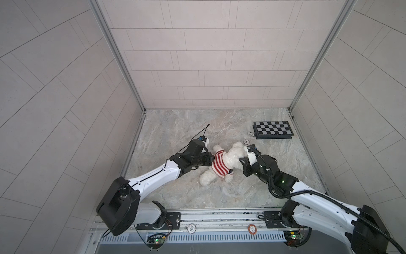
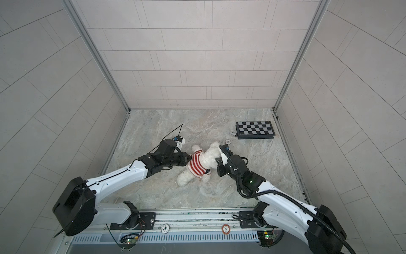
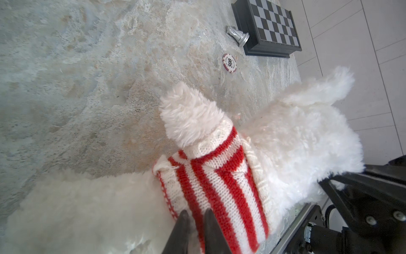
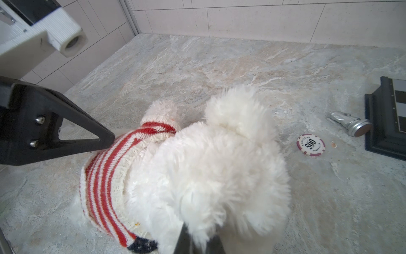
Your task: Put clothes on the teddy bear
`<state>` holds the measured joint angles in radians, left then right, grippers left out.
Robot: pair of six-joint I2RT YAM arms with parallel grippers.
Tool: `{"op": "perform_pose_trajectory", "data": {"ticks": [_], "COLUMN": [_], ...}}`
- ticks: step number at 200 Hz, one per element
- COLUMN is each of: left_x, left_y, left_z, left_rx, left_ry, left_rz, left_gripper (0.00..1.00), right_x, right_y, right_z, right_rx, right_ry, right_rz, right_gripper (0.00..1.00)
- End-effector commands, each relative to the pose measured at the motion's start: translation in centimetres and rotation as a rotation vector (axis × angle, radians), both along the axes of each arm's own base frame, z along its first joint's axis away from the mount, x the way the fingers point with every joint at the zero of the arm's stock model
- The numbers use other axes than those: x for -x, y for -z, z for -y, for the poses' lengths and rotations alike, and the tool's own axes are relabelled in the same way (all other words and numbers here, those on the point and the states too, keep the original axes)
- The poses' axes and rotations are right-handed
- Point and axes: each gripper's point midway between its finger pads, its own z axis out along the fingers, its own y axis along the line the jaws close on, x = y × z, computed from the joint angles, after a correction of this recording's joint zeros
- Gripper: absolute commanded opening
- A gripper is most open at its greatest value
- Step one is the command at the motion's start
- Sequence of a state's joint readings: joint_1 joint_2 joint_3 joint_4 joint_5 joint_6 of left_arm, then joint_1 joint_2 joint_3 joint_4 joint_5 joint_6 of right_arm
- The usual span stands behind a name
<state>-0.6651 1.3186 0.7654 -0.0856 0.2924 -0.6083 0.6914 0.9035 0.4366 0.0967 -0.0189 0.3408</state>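
— left arm (image 1: 151, 178) looms closest. its fingers?
— left fingers (image 3: 180, 235) nearly together, pinching the striped sweater (image 1: 219, 163).
— and the right fingers (image 4: 182, 242)?
— clamped on fur at the head of the teddy bear (image 1: 234, 155).
— where's the bear?
— lying mid-tabletop (image 1: 186, 132) between both arms, sweater on its torso, one paw through a sleeve, chessboard (image 1: 272, 129) well apart.
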Motion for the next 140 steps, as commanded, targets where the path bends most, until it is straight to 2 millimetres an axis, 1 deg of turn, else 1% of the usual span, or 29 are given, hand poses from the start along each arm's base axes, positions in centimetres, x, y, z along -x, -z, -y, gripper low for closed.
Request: {"op": "perform_pose_trajectory", "data": {"ticks": [1,25,51,75,89,96,105,118,129,140], "left_x": [-0.1,-0.2,-0.1,0.2,0.3,0.2,0.1,0.1,0.1,0.3], "left_y": [0.3,0.6,0.7,0.9,0.8,0.5,-0.2,-1.7,-3.5,-5.2], "left_z": [-0.4,-1.3,-2.4,-2.9,-3.2,-3.3,-3.4,-3.3,-3.0,-2.6], "left_rx": [-0.001,-0.004,-0.014,-0.022,-0.021,-0.018,-0.017,-0.01,0.012,0.046], "left_ry": [-0.017,-0.04,-0.063,-0.068,-0.066,-0.065,-0.056,-0.031,-0.002,0.029], "left_rz": [0.001,-0.003,-0.004,-0.005,-0.008,0.0,0.015,0.054,0.104,0.149], "left_gripper": [0.09,0.0,0.0,0.0,0.0,0.0,0.09,0.23,0.35,0.5], "right_x": [0.0,0.3,0.6,0.9,1.0,1.2,1.4,1.9,2.4,2.8], "right_y": [-1.9,-2.4,-2.8,-2.8,-3.0,-3.1,-3.1,-3.5,-3.9,-4.4], "right_z": [-0.2,0.2,0.7,1.0,1.0,0.7,0.4,-0.2,-0.7,-1.0], "right_rx": [-0.037,-0.04,-0.034,-0.029,-0.021,-0.02,-0.015,-0.009,-0.003,0.006], "right_ry": [-0.01,-0.01,-0.009,-0.009,-0.02,-0.039,-0.069,-0.125,-0.177,-0.217], "right_rz": [0.068,0.094,0.116,0.128,0.139,0.145,0.152,0.174,0.202,0.233], "right_gripper": [0.0,0.0,0.0,0.0,0.0,0.0,0.0,0.0,0.0,0.0]}}
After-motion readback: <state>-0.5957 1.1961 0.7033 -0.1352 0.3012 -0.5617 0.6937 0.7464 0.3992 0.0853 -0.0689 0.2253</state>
